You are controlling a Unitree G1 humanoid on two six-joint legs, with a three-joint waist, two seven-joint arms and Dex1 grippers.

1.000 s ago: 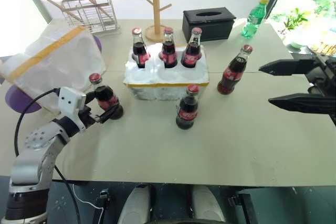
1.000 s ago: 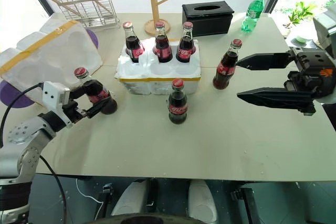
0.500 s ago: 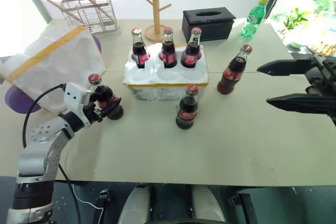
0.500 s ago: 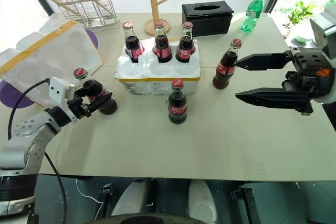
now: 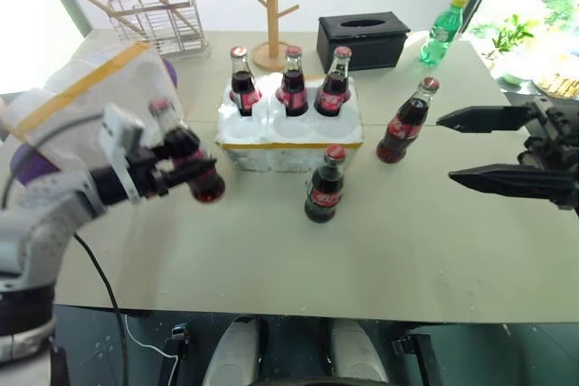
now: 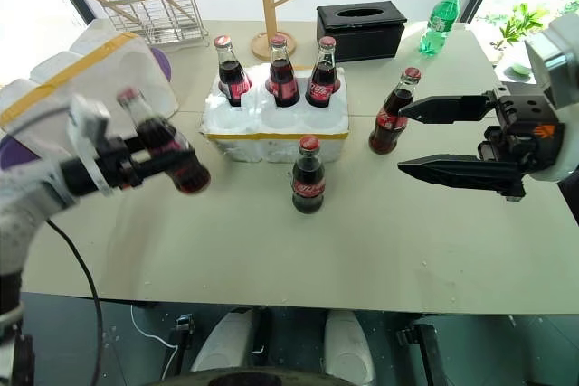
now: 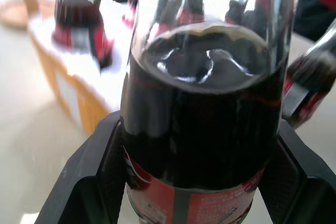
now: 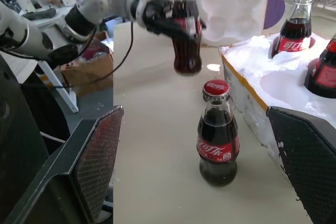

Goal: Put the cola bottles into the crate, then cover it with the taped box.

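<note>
- Left gripper (image 5: 176,172): jaws clamped round the body of one cola bottle (image 5: 185,158). A second ago this bottle stood on the tabletop (image 5: 271,259) beside the taped box; now it is lifted clear, tilted with its cap toward the box, and blurred with motion.
- Left wrist view confirms the hold: a finger (image 7: 92,182) presses each side of the dark glass.
- Meaning for the task: the fourth bottle has been picked up. Judged step in hand is carrying it to a free well.
- Crate (image 5: 289,137): low white styrofoam tray with a yellow tape band, mid-tabletop. Three bottles (image 5: 291,83) stand in its back row; the front wells look empty.
- Two more bottles remain on the tabletop: one (image 5: 324,185) just in front of the crate, one (image 5: 403,121) beside its right end.
- Right gripper (image 6: 452,137): jaws wide apart, holding nothing, hanging level near the right-hand bottle. Unchanged from a second ago.
- Taped box (image 5: 86,106): styrofoam shell with yellow tape, lying at the left edge, untouched. Covering comes last.
- Judgement: half the bottles are seated. The tilt needs straightening before the held bottle goes down into a well; the nearest front well lies close to its right.
</note>
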